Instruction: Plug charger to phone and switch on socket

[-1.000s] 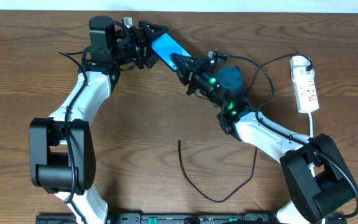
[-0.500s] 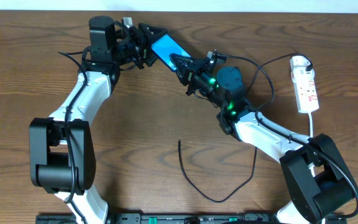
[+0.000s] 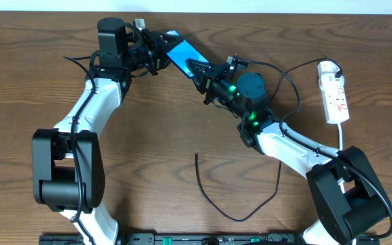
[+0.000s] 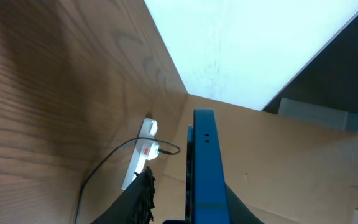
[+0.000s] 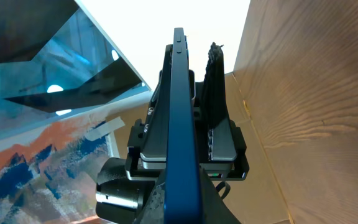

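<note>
The phone (image 3: 180, 49), blue screen up, hangs above the far side of the table between both grippers. My right gripper (image 3: 196, 67) is shut on its near-right end; in the right wrist view the phone (image 5: 180, 112) runs edge-on out of that gripper (image 5: 184, 208). My left gripper (image 3: 162, 47) straddles the phone's other end. In the left wrist view one finger (image 4: 244, 208) lies against the phone (image 4: 204, 168), while a gap shows beside the other finger (image 4: 138, 199). The charger (image 3: 231, 204) curls loose on the table. The socket (image 3: 335, 92) lies far right.
A black cable (image 3: 292, 78) loops from behind the right arm toward the socket's rounded end, and shows in the left wrist view as a cable (image 4: 101, 171) beside the socket (image 4: 140, 155). The table's back edge (image 3: 264, 13) meets a white wall.
The left jaws have narrowed around the phone's far end. The phone, the right arm and the charger have stayed where they were.
</note>
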`<state>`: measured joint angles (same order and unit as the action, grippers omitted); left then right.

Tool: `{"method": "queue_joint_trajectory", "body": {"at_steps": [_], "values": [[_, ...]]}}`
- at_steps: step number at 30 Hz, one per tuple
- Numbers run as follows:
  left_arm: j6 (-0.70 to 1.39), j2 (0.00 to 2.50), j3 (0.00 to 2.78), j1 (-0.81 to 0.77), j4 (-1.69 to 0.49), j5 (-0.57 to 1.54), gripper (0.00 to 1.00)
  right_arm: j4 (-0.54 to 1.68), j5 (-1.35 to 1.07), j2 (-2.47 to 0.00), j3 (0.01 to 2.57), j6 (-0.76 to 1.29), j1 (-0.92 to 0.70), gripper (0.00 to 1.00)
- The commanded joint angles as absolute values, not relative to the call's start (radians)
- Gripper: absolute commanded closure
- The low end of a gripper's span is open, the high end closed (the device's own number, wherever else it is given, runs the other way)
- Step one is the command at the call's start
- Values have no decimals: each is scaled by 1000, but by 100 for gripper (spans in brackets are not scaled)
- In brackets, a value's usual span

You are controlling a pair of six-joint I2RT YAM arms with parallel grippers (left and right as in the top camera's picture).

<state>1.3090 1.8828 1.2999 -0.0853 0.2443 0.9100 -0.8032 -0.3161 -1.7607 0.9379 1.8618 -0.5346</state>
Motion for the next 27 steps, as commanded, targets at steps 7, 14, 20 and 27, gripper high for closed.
{"method": "queue_joint_trajectory", "body": {"at_steps": [7, 14, 20, 27], "values": [[1303, 1857, 1298, -85, 249, 904, 92, -819, -313, -1754, 956, 1870, -539, 99], [1303, 1857, 1298, -85, 249, 903, 93, -818, -314, -1754, 956, 1870, -539, 99], [1303, 1857, 1298, -85, 249, 903, 92, -815, -317, -1754, 956, 1869, -539, 99], [1303, 1857, 1298, -85, 249, 904, 93, -811, -316, -1754, 956, 1870, -538, 52]]}}
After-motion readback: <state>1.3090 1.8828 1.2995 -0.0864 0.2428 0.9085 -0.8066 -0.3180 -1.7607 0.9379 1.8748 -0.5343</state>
